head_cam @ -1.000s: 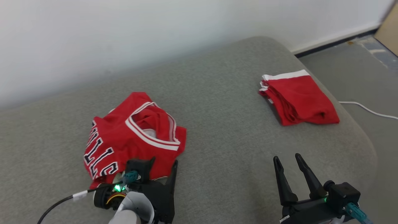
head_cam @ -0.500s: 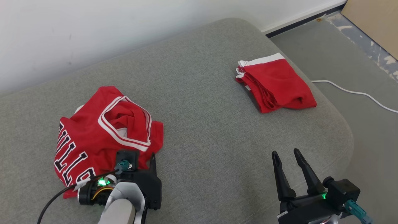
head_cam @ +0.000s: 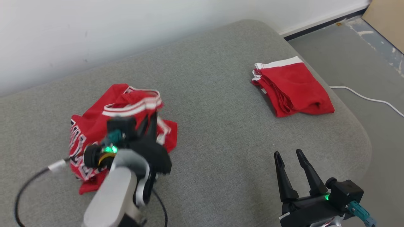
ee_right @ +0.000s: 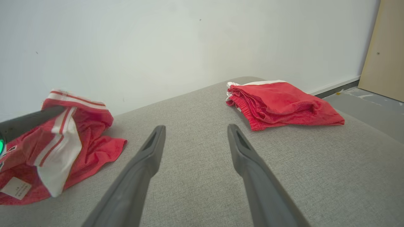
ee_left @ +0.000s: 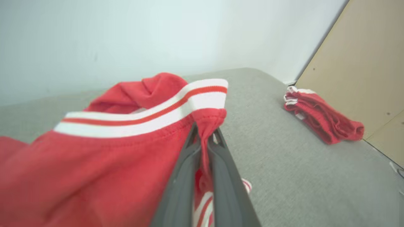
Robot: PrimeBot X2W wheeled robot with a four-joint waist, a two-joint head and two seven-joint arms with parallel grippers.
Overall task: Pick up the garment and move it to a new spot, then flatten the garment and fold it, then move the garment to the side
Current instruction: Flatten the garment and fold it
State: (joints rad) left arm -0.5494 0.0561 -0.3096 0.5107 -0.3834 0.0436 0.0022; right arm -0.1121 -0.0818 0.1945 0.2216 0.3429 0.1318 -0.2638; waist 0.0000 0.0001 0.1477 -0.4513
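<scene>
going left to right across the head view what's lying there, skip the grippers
red jersey → folded red garment → white cable on the floor

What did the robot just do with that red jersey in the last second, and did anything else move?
The left gripper, open a second ago at the near edge of the jersey, has shut on the red fabric just below the striped trim and lifted it, bunching the jersey up on the grey cushion. The right gripper stayed open and idle, and the folded red garment stayed where it lay.
</scene>
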